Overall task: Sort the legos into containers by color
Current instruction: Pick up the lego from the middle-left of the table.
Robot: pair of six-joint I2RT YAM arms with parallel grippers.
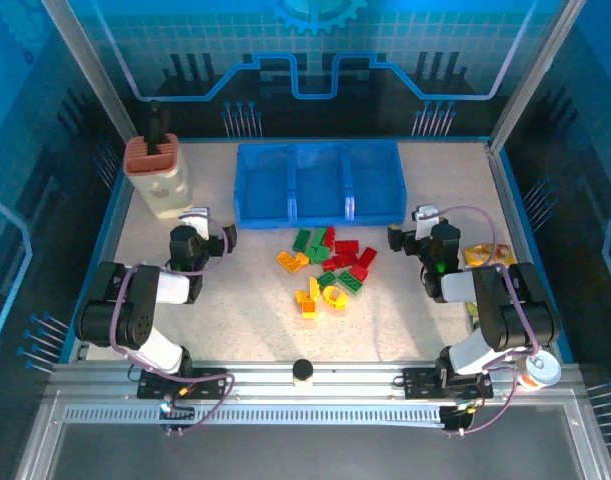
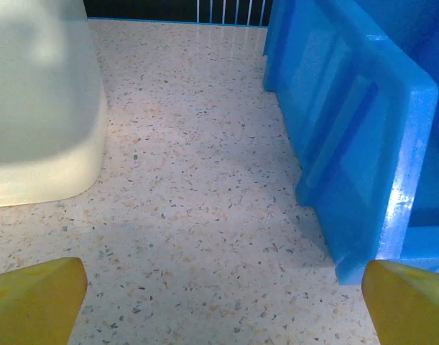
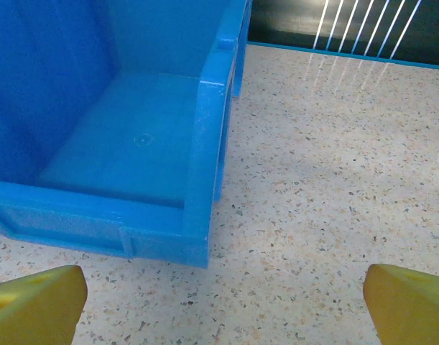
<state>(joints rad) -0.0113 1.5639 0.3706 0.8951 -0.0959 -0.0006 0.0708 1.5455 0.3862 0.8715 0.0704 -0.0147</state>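
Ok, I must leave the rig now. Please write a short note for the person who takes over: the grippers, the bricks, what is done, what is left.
Left gripper: open, holds nothing, low over the table between the cream holder and the left end of the blue bin.
Right gripper: open, holds nothing, by the bin's right front corner.
Legos: one loose pile on the table in front of the bin, with red, green and yellow/orange mixed.
Done: nothing; no brick is in any of the three compartments.
Left: sort every brick by colour.
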